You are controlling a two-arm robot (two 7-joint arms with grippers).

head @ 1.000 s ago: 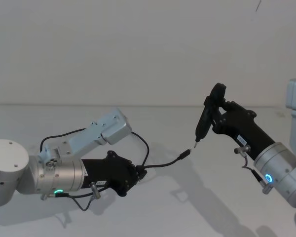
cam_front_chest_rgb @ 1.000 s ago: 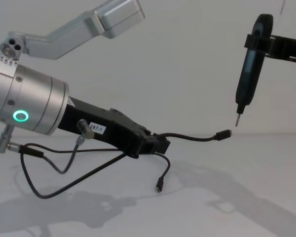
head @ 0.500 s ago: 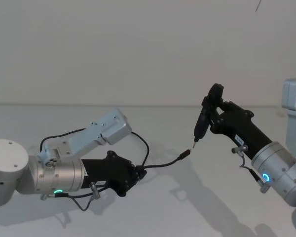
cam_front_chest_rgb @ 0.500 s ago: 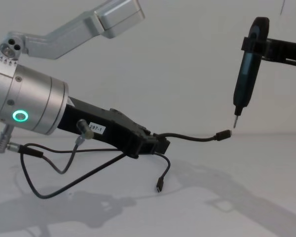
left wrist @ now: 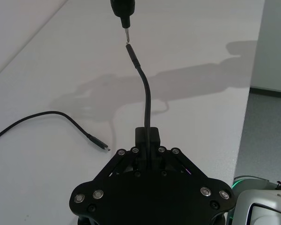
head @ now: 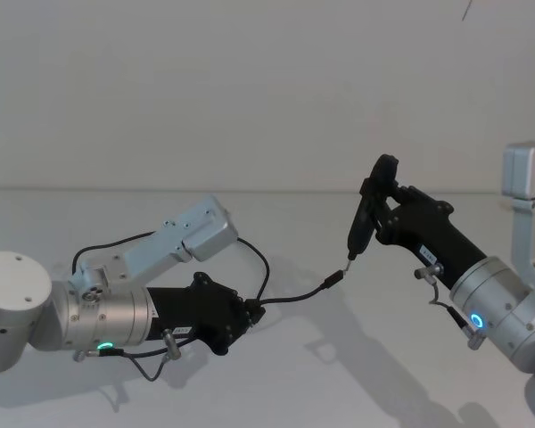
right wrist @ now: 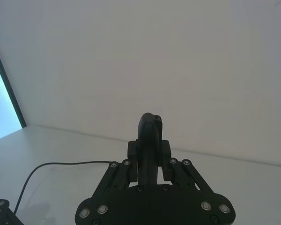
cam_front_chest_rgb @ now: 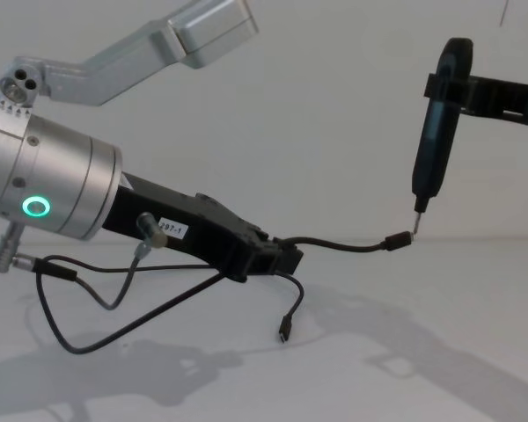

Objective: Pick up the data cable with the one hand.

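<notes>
**Holding the cable aloft: pickup essentially complete**

The left gripper [cam_front_chest_rgb: 277, 258] is clamped on the data cable [cam_front_chest_rgb: 339, 245] near one end, which juts out above the table [head: 276, 374]; the other plug [cam_front_chest_rgb: 284, 334] dangles below. The right gripper [head: 381, 214] grasps a pen-shaped tool [cam_front_chest_rgb: 431, 141], its tip at the raised plug [head: 335, 279]. Judged from this, the lift is done.
</notes>
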